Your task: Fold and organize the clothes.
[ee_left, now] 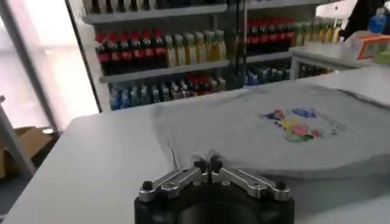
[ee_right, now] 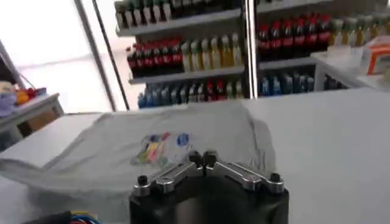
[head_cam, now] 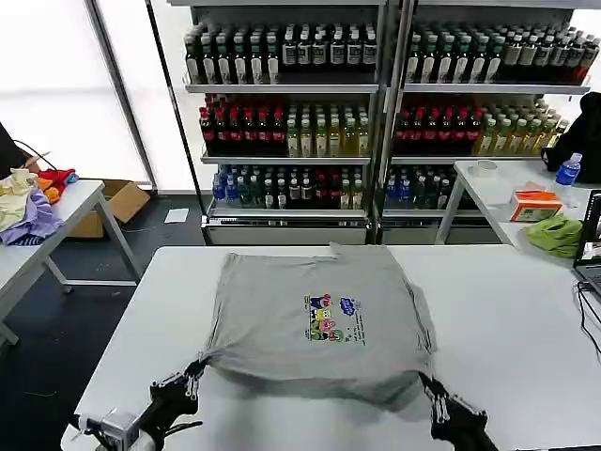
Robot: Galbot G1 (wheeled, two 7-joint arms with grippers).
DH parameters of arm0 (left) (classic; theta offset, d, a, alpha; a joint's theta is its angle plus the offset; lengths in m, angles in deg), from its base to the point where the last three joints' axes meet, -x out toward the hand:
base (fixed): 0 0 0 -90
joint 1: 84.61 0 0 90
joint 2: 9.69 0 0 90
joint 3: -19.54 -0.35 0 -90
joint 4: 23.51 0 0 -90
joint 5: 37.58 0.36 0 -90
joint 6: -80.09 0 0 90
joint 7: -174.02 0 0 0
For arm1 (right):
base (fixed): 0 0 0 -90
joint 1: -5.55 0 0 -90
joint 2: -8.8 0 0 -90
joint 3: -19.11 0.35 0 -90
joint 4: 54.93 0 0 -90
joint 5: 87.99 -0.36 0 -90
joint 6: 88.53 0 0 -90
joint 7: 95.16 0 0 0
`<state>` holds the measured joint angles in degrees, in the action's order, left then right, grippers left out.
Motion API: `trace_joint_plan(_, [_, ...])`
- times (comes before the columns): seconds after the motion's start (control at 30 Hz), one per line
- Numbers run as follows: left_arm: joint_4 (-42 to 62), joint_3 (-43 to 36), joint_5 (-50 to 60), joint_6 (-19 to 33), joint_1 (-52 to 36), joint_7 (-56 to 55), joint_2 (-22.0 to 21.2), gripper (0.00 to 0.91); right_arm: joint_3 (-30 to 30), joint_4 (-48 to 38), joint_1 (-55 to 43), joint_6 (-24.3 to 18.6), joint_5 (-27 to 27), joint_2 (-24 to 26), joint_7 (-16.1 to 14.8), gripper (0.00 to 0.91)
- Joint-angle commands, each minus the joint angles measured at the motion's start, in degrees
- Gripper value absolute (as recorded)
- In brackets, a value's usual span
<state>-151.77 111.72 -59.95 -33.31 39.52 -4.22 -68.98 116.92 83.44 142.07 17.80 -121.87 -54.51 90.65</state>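
On the white bench (head_cam: 526,310), centre, a grey shirt (head_cam: 319,319) is lying print-up, sleeves already tucked under, near edge lifting off the surface. Left claw (head_cam: 194,374) is pinching the near left corner; right claw (head_cam: 435,398) is pinching the near right corner. In both wrist views the fingertips are meeting, closed. Judging by the paired hold, the hem is being raised evenly for a fold toward the collar. Chest print (head_cam: 332,318) is showing cartoon figures; its writing is too small to read.
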Motion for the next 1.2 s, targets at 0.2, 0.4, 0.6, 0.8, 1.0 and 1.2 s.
trace_joint_plan(0.2, [12.7,-5.2,-4.3,-0.9,-18.7,6.3,4.3,0.010,-4.5,-13.4,-22.1,0.5,-3.3,6.6,2.9,0.000])
trace_joint_plan(0.4, [20.5,-10.1,-4.0,-0.8,-26.2,5.7,3.4,0.010,-12.0,-21.6,-33.1,2.0,-3.1,8.5,3.8,0.000])
trace_joint_plan(0.6, [26.8,-11.4,-3.7,-0.7,-28.9,5.3,1.8,0.101,-20.8,-30.4,-42.0,3.8,-2.3,7.0,4.8,0.907])
trace_joint_plan(0.8, [27.6,-10.5,-3.7,-0.7,-29.1,4.5,1.6,0.907,-23.7,-32.5,-45.4,10.0,-2.1,4.9,4.8,0.907])
trace_joint_plan(1.0, [24.0,-6.2,-3.8,-1.0,-25.4,3.6,3.2,0.907,-19.8,-29.5,-41.9,12.4,-1.7,5.6,5.0,0.907])
trace_joint_plan(1.2, [17.9,-2.6,-3.5,-1.0,-18.4,2.6,3.2,0.907,-13.3,-22.4,-32.7,12.4,0.1,6.7,5.1,0.907])
